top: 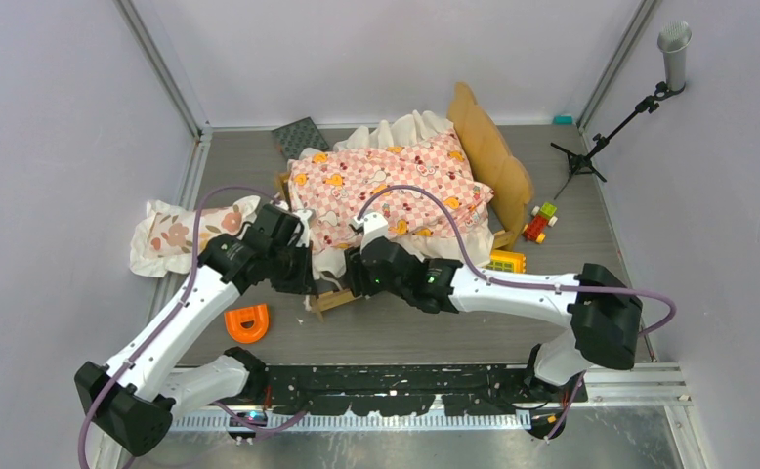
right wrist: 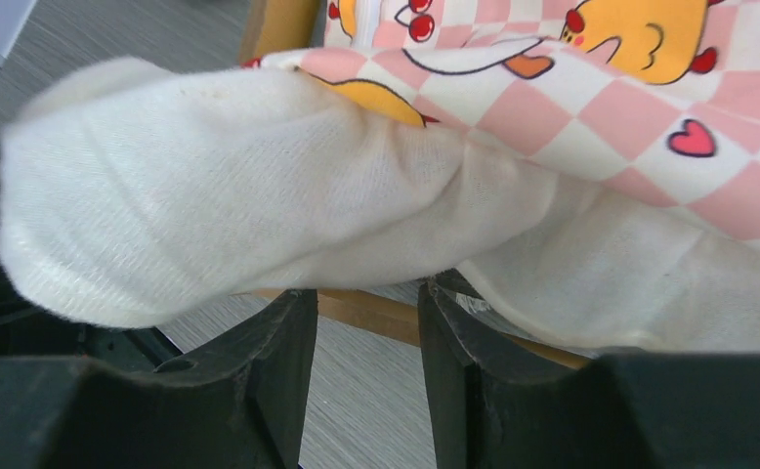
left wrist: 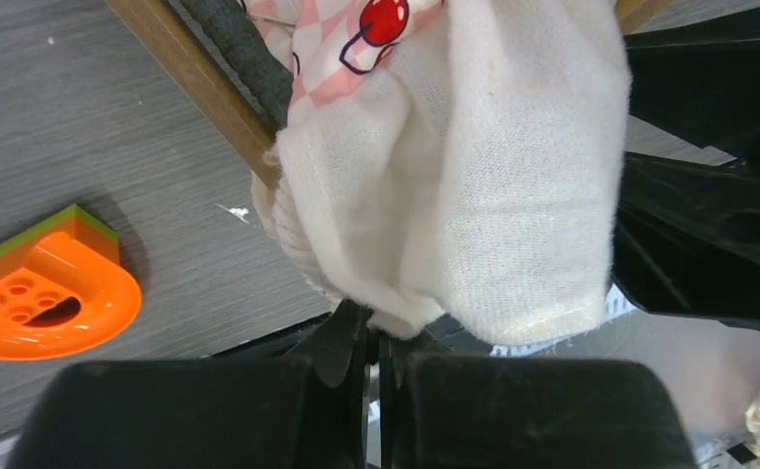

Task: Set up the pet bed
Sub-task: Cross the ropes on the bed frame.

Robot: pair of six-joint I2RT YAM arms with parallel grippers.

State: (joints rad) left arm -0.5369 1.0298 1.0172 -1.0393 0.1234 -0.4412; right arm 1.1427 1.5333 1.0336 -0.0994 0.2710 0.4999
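The left gripper [left wrist: 368, 340] is matt black plastic. At its fingertips the sheet [left wrist: 474, 195] is soft woven cloth, its white ruffle dull and finely textured. Beyond them the pet bed [left wrist: 190, 68] shows smooth tan wood and a fuzzy dark grey mattress [left wrist: 249, 59]. Left of the fingers, the orange toy [left wrist: 44, 298] is glossy plastic on a matt, grained table [left wrist: 63, 147].

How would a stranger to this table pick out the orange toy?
Start at the wooden pet bed in the middle of the table. Near its front-left corner, beside the left arm, lies the orange toy. It is flat, D-shaped, with peg holes and a green edge; the other toys lie right of the bed.
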